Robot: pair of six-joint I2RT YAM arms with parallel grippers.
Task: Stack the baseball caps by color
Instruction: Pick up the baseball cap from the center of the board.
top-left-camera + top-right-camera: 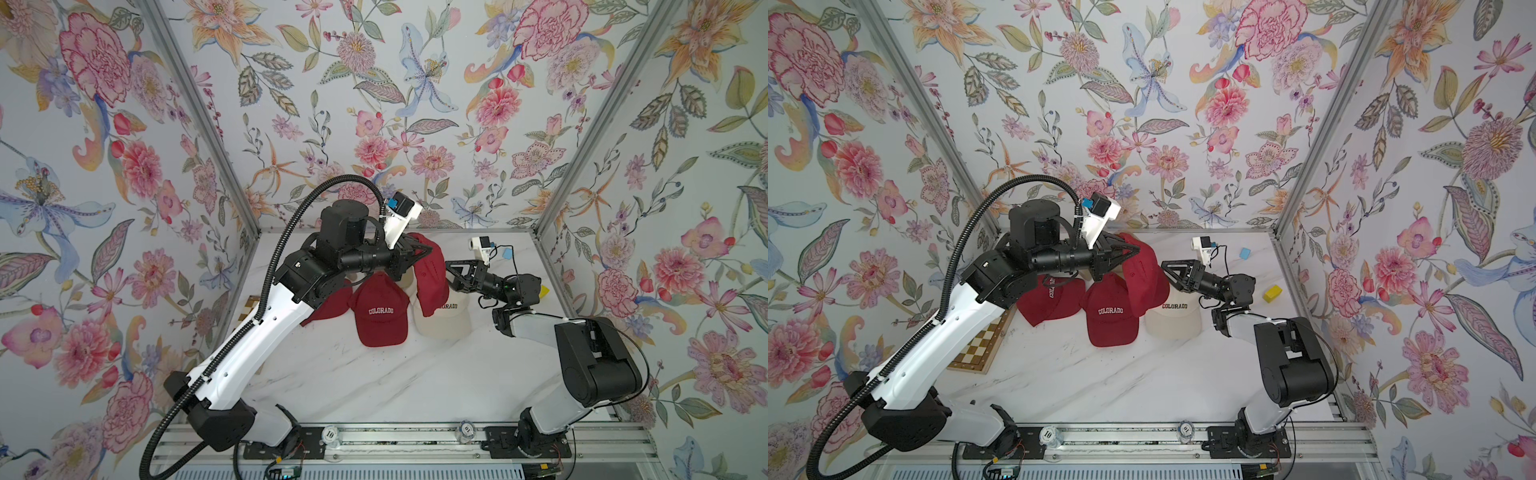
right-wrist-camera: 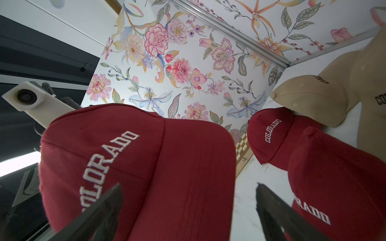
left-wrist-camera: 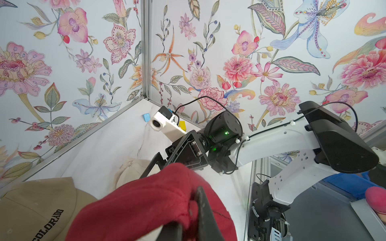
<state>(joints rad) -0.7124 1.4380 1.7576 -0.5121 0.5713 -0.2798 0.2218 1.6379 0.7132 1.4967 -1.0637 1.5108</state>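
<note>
My left gripper (image 1: 428,249) (image 3: 188,208) is shut on the back of a dark red baseball cap (image 1: 430,276) (image 1: 1144,272) that hangs in the air over the far middle of the table. My right gripper (image 1: 451,272) (image 2: 188,187) is open just right of it, and the hanging cap's brim (image 2: 188,158) lies between its spread fingers. Two more dark red caps (image 1: 380,318) (image 1: 328,307) lie on the table, the left one partly under my left arm. A cream cap (image 1: 446,322) lies beside them. The left wrist view shows a tan cap (image 3: 41,204).
A checkered wooden board (image 1: 980,345) lies at the table's left edge under my left arm. A blue block (image 1: 1245,252) and a yellow block (image 1: 1272,293) sit at the back right. Floral walls close in three sides. A metal rail (image 1: 399,436) runs along the front.
</note>
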